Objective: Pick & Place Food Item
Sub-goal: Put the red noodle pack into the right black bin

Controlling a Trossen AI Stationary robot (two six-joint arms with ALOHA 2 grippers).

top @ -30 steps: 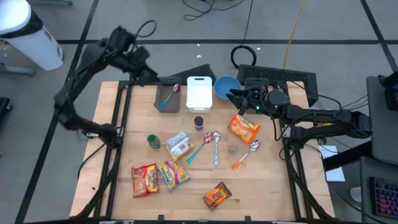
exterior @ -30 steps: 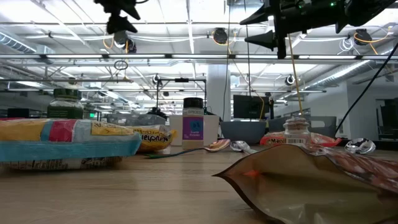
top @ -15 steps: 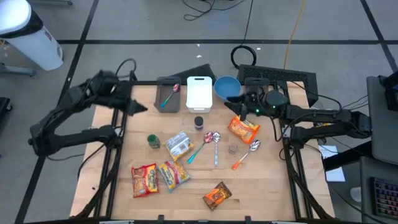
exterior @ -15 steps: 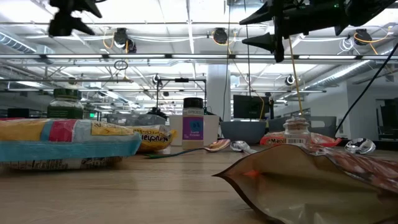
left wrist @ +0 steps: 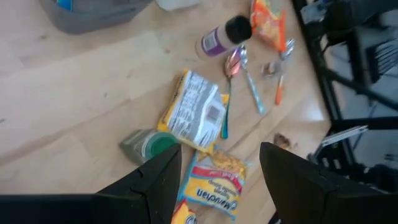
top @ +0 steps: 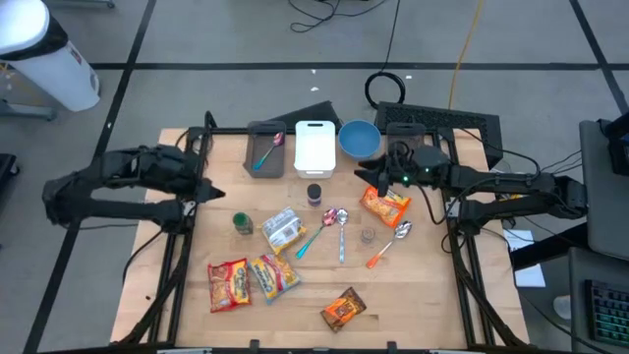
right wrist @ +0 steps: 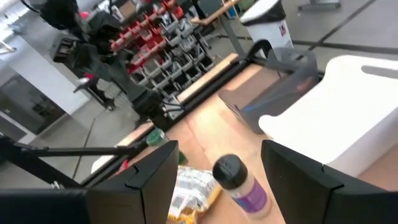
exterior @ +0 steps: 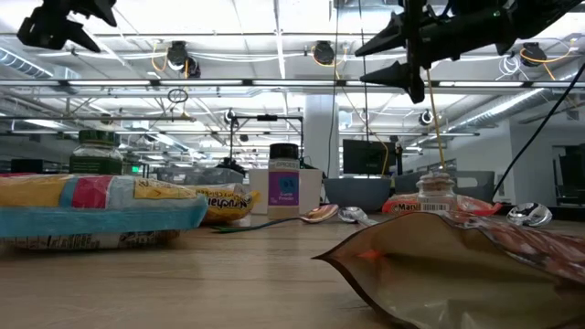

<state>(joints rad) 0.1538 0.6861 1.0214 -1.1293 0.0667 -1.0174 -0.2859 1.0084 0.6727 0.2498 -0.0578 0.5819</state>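
Note:
Several food packets lie on the wooden table (top: 423,285): an orange packet (top: 383,205), a silver packet (top: 282,229), two ramen packets (top: 251,279) and a brown snack packet (top: 344,310). My right gripper (top: 366,175) hangs open and empty above the table, just left of the orange packet's far end; it shows high up in the low view (exterior: 402,57). My left gripper (top: 209,193) is open and empty near the table's left edge, high above it (exterior: 57,23). Its wrist view looks down on the silver packet (left wrist: 193,112) and a green-lidded jar (left wrist: 149,144).
A grey bin (top: 265,149), a white bin (top: 314,147) and a blue bowl (top: 359,138) stand along the far edge. A purple-labelled bottle (top: 314,194), two spoons (top: 329,228), an orange-handled spoon (top: 390,242) and a small jar (top: 368,236) sit mid-table.
My left arm has swung from the table's far left corner toward the near side and the left edge, its gripper now over the table's left edge. My right gripper has shifted slightly toward the near edge and tipped downward, staying open.

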